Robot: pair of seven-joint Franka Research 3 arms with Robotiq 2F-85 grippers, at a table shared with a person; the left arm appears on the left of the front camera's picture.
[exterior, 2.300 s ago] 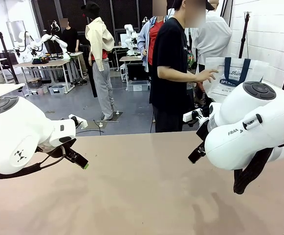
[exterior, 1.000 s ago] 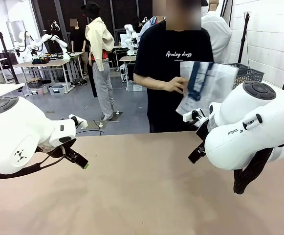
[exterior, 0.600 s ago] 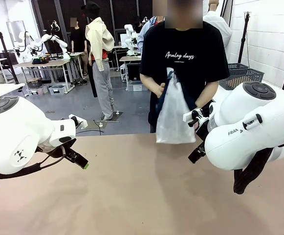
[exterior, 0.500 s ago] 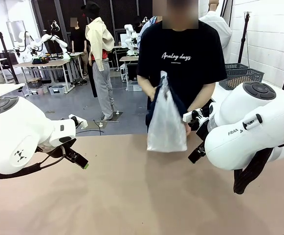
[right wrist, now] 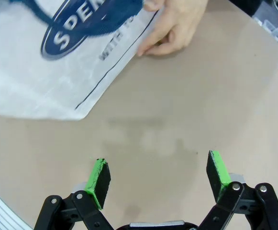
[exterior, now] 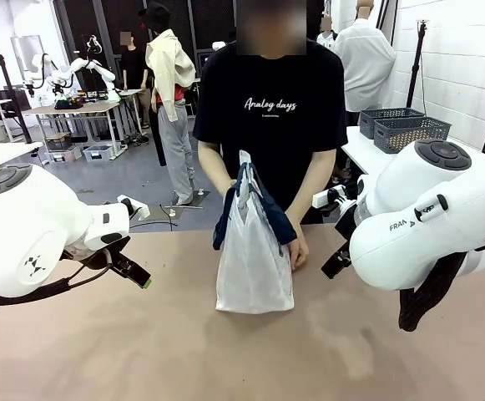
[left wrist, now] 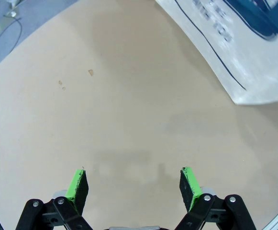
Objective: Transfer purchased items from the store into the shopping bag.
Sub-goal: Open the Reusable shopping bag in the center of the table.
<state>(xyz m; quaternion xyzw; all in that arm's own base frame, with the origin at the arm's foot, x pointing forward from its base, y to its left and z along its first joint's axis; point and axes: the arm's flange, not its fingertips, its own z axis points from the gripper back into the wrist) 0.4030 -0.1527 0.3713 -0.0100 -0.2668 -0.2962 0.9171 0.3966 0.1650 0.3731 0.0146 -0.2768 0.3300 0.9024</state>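
Bag (exterior: 255,267) upright on table (exterior: 142,351), person's hand (right wrist: 174,28) at its edge. Both claws wide, empty: left claw (left wrist: 133,175) well apart from it, right claw (right wrist: 158,163) near bag.

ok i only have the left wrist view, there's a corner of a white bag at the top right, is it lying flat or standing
Observer: The shopping bag stands upright near the middle of the table, between the two arms.
Operator: anyone holding it
Observer: Yes. The person at the far side has a hand resting on the table at the bag's edge.
Operator: and the right arm, is it anywhere near
Observer: The right fingers are open over bare table, short of the bag and apart from it.
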